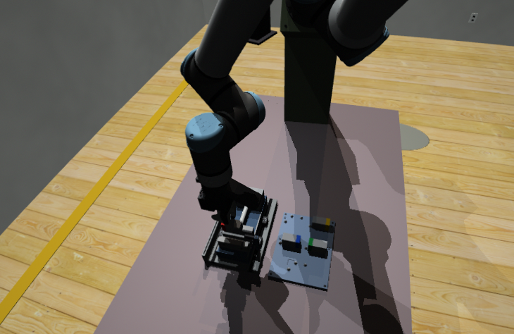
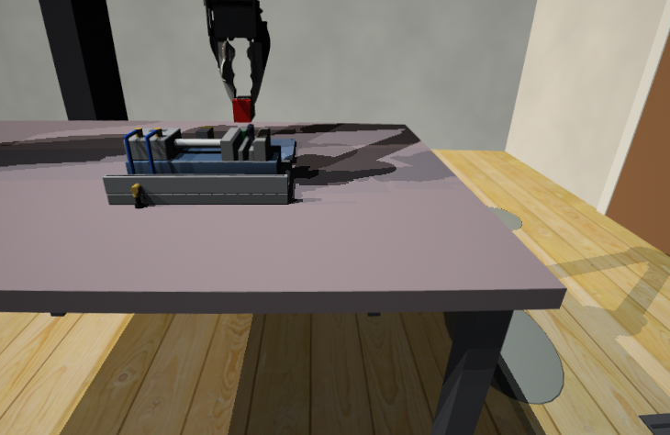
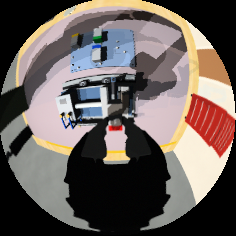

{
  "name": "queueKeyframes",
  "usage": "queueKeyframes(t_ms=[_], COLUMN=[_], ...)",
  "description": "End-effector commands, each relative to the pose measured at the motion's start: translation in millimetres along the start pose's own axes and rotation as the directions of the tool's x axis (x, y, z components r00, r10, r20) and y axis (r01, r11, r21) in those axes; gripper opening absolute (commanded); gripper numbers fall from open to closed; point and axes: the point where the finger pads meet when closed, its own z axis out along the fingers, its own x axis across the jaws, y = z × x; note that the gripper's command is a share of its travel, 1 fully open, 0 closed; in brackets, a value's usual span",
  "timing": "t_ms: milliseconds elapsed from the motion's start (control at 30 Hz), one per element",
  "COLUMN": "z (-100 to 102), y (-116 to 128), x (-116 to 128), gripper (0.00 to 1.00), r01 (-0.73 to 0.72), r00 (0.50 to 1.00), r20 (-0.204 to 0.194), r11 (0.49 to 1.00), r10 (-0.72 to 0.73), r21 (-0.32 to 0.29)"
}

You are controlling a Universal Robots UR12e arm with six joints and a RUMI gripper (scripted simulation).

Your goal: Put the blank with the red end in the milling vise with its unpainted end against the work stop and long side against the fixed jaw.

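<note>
One blank is in play: the gripper (image 2: 241,97) is clamped on the red-ended blank (image 2: 241,109), hanging it just above the vise (image 2: 207,153), over the gap between the jaws, presumably lining up for the drop. Three other blanks sit on the plate (image 1: 293,271) alongside.
</note>
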Motion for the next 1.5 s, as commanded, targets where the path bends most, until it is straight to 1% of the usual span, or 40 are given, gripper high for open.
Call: queueKeyframes(t_ms=[0, 967, 1467], z=[1, 19, 22], y=[0, 0, 0], x=[0, 1, 1], gripper=[0.0, 0.0, 0.0], r01=[0.001, 0.001, 0.001], r00=[1.0, 1.0, 1.0], r20=[-0.001, 0.0, 0.0], r11=[1.0, 1.0, 1.0], r10=[-0.001, -0.001, -0.001], r21=[0.0, 0.0, 0.0])
